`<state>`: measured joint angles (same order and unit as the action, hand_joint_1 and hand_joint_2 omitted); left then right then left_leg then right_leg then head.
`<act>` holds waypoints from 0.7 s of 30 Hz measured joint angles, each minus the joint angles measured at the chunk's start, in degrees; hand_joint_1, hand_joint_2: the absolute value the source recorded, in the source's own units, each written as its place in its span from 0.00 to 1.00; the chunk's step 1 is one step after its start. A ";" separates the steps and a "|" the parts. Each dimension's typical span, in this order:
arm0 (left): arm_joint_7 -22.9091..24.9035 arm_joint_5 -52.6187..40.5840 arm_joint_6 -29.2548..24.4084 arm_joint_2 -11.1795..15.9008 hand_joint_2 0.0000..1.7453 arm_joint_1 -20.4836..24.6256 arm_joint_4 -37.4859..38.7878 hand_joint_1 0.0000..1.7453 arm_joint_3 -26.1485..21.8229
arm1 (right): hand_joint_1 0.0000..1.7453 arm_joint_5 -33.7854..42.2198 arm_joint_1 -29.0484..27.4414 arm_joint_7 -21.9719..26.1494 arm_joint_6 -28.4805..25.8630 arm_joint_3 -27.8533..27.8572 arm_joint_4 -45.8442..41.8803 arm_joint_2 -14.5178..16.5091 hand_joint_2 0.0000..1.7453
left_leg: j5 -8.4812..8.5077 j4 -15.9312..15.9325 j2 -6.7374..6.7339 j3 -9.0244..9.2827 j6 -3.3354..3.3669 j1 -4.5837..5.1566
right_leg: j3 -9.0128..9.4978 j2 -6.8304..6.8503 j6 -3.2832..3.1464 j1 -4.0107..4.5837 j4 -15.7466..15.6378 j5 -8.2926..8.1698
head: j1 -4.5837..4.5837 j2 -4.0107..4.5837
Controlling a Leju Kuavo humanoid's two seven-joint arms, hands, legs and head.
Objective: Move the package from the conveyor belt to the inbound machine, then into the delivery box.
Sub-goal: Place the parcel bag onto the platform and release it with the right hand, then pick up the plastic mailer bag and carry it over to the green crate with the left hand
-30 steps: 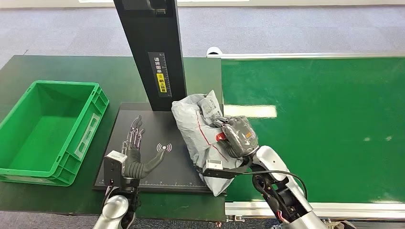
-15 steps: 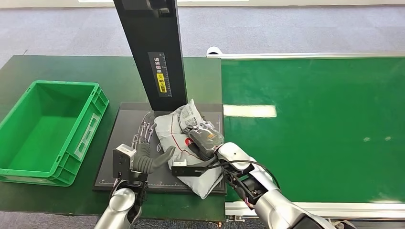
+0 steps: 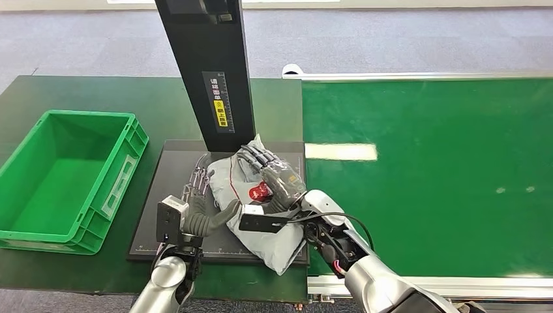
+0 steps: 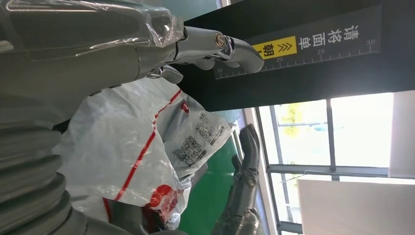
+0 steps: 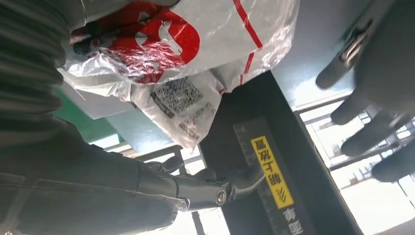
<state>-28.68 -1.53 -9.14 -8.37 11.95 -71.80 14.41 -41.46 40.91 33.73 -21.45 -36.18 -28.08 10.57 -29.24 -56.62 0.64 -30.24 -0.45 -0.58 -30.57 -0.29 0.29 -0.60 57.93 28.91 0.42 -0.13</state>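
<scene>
The package (image 3: pixel 261 202), a soft grey bag with a red mark, lies on the black plate of the inbound machine (image 3: pixel 171 222), just below the tall black post (image 3: pixel 209 72). Its bottom corner hangs off the plate's edge at about 5 o'clock.

The right hand (image 3: pixel 274 179) is on top of the bag with its fingers opened out straight, so it is no longer grasping the package. The left hand (image 3: pixel 202 202) is at the bag's 9 o'clock side with its fingers spread out. Its thumb looks like it touches the bag, but it grasps nothing.

What could go wrong from here:

1. The bag is floppy and slippery. Since the right hand has let go while the corner hangs over, the bag could slide toward the conveyor belt (image 3: pixel 424 169) at 3 o'clock.
2. The bag is crumpled, and its code label (image 4: pixel 195 142) sits on a fold near the post. The machine may not read it unless the bag lies flat.
3. The 2 hands are very close, so they could bump.
4. The delivery box (image 3: pixel 104 195) is at 9 o'clock, well apart. A weak grab could drop the bag on the way.
</scene>
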 joint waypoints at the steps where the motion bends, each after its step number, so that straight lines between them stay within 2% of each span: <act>1: 0.00 0.00 -0.04 0.00 1.00 -0.01 0.00 0.00 -0.01 | 0.00 0.56 -0.18 0.43 0.01 0.53 -0.34 -0.01 1.00 | 0.00 0.00 0.00 0.00 0.00 0.00 | 0.00 0.00 0.00 0.00 0.00 0.00 | 0.00 0.00; 6: -0.20 0.00 -0.66 0.09 1.00 -0.38 -0.01 0.00 -0.06 | 0.00 8.29 -2.61 3.71 1.55 3.62 -5.51 -0.34 1.00 | 0.00 0.00 0.00 0.00 0.00 0.00 | 0.00 0.00 0.00 0.00 0.00 0.00 | 0.00 0.00; 11: -0.36 0.22 -1.23 0.44 1.00 -0.94 -0.02 0.00 -0.25 | 0.00 17.84 -6.17 2.18 6.26 6.24 -16.99 -2.09 1.00 | 0.00 0.00 0.00 -0.02 0.00 0.00 | -0.03 0.00 0.00 0.00 0.00 0.00 | 0.01 0.01; 21: -0.47 0.35 -1.89 0.91 1.00 -1.23 -0.13 0.00 -0.33 | 0.00 23.30 -10.51 0.58 8.12 9.28 -29.33 -5.21 1.00 | 0.00 0.00 0.01 -0.02 0.00 0.00 | -0.02 0.00 0.00 0.00 0.00 0.00 | 0.00 0.00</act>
<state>-29.14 -1.18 -11.03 -7.46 10.71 -71.93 14.08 -18.16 30.40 34.31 -13.33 -26.90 -57.41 5.35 -29.24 -56.62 0.65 -30.26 -0.45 -0.58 -30.59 -0.29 0.29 -0.60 57.93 28.91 0.42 -0.13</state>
